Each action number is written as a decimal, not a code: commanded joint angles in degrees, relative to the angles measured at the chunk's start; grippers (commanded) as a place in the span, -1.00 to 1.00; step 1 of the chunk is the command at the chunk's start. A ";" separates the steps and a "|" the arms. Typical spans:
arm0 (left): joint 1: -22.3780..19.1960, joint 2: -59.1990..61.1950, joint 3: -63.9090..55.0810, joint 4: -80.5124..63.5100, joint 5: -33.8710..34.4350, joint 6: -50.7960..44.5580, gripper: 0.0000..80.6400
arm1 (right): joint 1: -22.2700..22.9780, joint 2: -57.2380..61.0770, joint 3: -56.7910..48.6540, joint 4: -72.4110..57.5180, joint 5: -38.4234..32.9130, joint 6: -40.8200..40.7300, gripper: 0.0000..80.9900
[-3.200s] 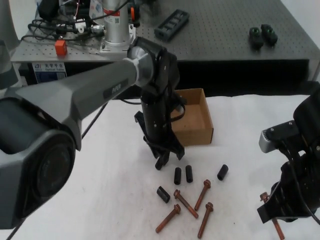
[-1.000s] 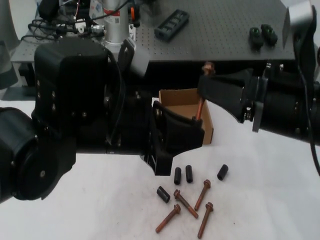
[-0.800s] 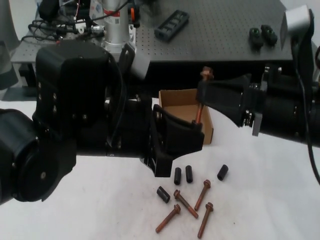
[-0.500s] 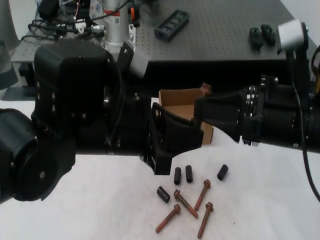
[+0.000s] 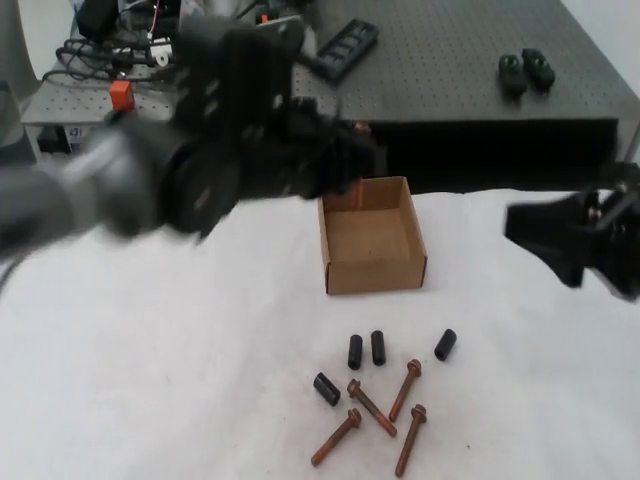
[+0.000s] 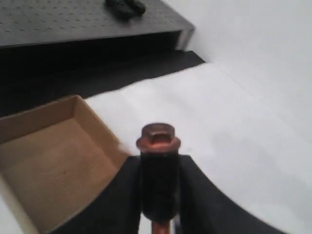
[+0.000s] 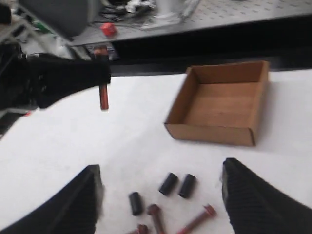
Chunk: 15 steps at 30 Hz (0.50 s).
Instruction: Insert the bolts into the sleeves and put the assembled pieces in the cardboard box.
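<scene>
L gripper [image 6: 158, 168] clamped on sleeve [image 6: 158, 195] w/ bolt [image 6: 158, 138] through it, axis upright, raised by box's [image 5: 372, 272] far-left corner, seemingly short of opening. R gripper [image 7: 162, 165] fingers apart, right of box; L arm nearer.

The right hand [image 5: 545, 245] left the bolt [image 6: 157, 140] in the sleeve [image 6: 157, 187] and drew back.

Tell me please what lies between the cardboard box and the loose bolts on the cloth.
Black sleeves lie there on the white cloth, between the cardboard box and the bolts, as the high view shows.
</scene>
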 commanded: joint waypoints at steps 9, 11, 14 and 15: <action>1.06 46.78 -65.23 50.58 -16.96 11.03 -0.98 | -0.37 -0.36 -0.27 5.67 2.98 -0.65 0.27; 1.42 51.11 -71.21 55.00 -17.03 11.03 -0.98 | -0.37 -0.36 -0.27 5.67 2.98 -0.65 0.27; 1.62 54.46 -75.15 58.22 -17.03 10.70 -0.99 | -0.37 -0.36 -0.27 5.67 2.98 -0.65 0.27; 1.62 54.71 -75.27 58.39 -17.03 10.73 -0.99 | -0.37 -0.36 -0.27 5.71 3.26 -0.65 0.27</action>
